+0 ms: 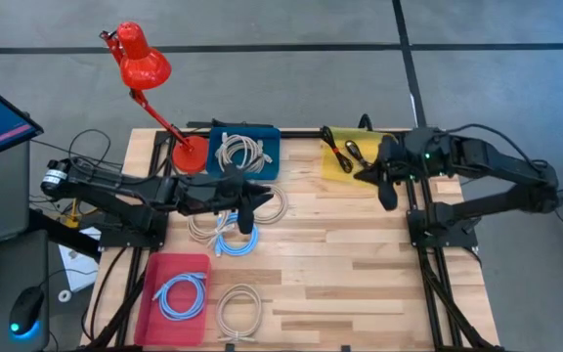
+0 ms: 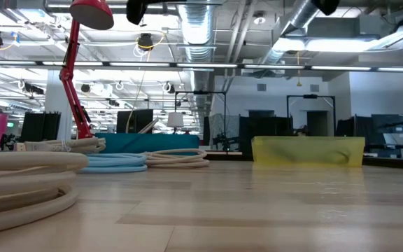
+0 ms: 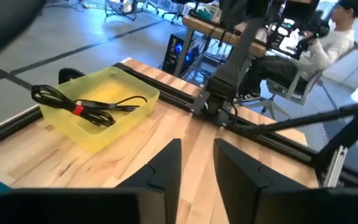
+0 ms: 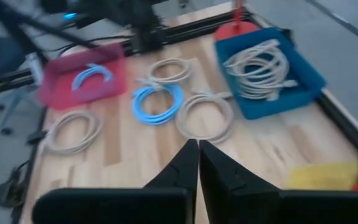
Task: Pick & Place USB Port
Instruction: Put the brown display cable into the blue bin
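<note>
A black USB cable (image 3: 82,104) with a red tie lies coiled in the yellow tray (image 1: 345,161) at the table's far right. My right gripper (image 4: 199,155) hangs shut and empty above the table just right of that tray (image 1: 389,196), pointing slantwise down toward the table's left. My left gripper (image 3: 197,155) floats open above the loose coils at mid-table (image 1: 262,196), pointing toward the table's right side, with nothing between its fingers.
A blue tray (image 1: 267,147) with white cables stands at the far middle and a pink tray (image 1: 169,269) with a blue cable at the near left. Loose coils lie between them: blue (image 1: 235,242) and white (image 1: 272,207) (image 1: 239,311). A red lamp (image 1: 145,64) stands far left.
</note>
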Tool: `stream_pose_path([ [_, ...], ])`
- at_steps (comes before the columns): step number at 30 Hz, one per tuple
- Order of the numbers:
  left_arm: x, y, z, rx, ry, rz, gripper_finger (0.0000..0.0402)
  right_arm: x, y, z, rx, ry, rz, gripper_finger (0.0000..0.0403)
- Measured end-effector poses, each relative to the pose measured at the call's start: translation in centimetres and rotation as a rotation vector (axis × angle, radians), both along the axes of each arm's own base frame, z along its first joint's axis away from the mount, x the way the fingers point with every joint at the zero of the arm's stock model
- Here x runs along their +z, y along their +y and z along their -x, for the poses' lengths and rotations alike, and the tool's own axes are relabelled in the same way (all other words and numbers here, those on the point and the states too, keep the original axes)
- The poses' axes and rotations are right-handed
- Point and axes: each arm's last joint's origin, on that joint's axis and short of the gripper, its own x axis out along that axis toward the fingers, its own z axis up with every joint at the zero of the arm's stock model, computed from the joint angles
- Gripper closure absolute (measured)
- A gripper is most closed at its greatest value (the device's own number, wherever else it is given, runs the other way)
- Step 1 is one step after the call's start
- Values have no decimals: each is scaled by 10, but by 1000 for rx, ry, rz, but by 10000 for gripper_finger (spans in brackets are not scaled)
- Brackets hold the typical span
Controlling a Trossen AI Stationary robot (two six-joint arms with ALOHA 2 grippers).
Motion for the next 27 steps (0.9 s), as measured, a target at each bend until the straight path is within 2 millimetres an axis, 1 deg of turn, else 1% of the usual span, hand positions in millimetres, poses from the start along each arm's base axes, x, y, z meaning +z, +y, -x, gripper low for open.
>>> stream_pose_path([
  [3,-1,-4,2,5,16,-30,339,0,9,-1,39,2,13,396],
  [6,-3,-7,8,37,58,-44,378,-1,17,-3,23,10,59,401],
  [8,-4,-9,14,44,89,-35,395,-1,21,-3,1,11,81,401],
  [14,0,-17,34,85,123,-30,397,-1,31,-2,-2,4,115,402],
  [17,-2,-17,46,109,181,-38,397,-1,34,-1,7,2,121,402],
  [23,-16,-10,67,214,331,106,398,-2,35,-1,-15,8,80,402],
  [27,-23,-7,74,238,413,175,398,-3,35,0,-15,22,82,403],
])
